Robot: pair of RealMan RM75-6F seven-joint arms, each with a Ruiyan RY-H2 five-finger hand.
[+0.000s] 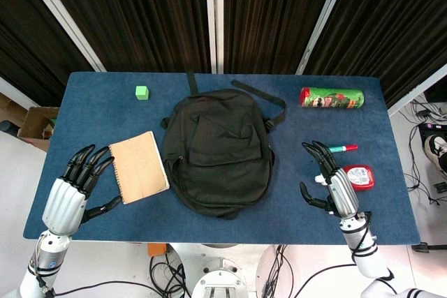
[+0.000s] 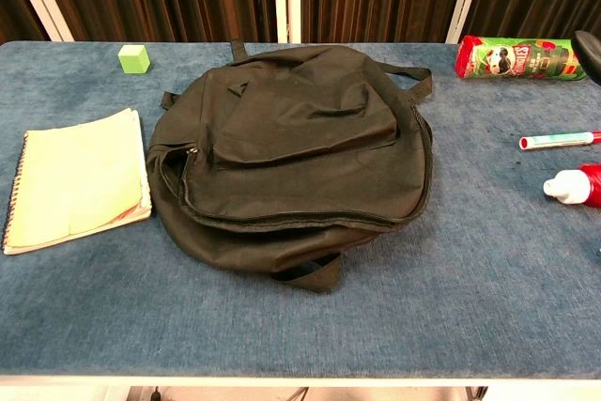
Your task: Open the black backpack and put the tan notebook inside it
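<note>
A black fabric backpack [image 1: 216, 151] is lying flat at the middle of the blue cloth table [image 1: 105, 88], its zip open, but nothing inside is showing. A tan spiral-bound notebook [image 1: 138, 167] is lying just left of it, closed, on the table. The left hand [image 1: 77, 186] is hovering beside the notebook's left edge, fingers spread, holding nothing. The right hand [image 1: 332, 183] is hovering open near a red bottle [image 1: 359, 176], empty too. A green cylindrical can [image 1: 332, 97] is lying far right.

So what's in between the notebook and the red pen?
The black backpack lies between the tan notebook and the red pen, unzipped. The head view shows it best.
</note>
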